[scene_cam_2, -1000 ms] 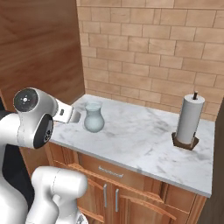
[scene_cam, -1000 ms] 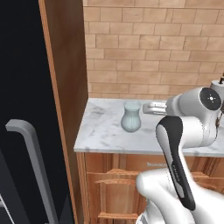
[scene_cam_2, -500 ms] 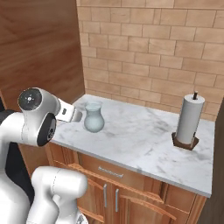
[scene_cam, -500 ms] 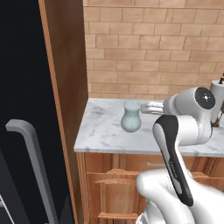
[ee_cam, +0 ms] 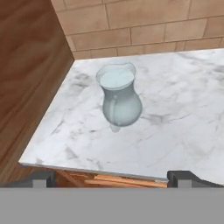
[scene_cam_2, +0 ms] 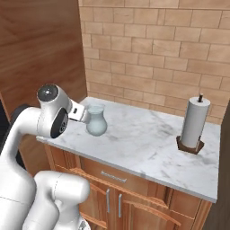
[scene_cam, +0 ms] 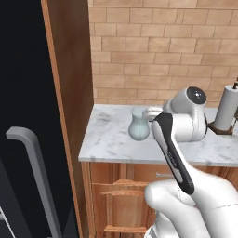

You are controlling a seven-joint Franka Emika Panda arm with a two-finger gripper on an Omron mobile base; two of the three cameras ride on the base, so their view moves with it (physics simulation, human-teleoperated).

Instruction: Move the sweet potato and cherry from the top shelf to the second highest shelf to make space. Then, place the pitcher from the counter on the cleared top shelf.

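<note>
Marbled tabletop (ee_cam: pixel 175 113) is spreading out below me, wood cabinets under its near edge. My gripper (ee_cam: pixel 113 177) is hovering spread wide, holding nothing. Just beyond it, the pale blue-green pitcher (ee_cam: pixel 119 98) is standing upright near the tabletop's wood-panelled corner, brick wall behind.

Tan brick wall (scene_cam_2: pixel 152 49), tall wooden side panel (scene_cam: pixel 72 93).

The pitcher (ee_cam: pixel 120 98) was a pale blue-green see-through jug with a round belly and wide rim, standing upright on the white marbled counter (ee_cam: pixel 175 127) near the wooden wall
</note>
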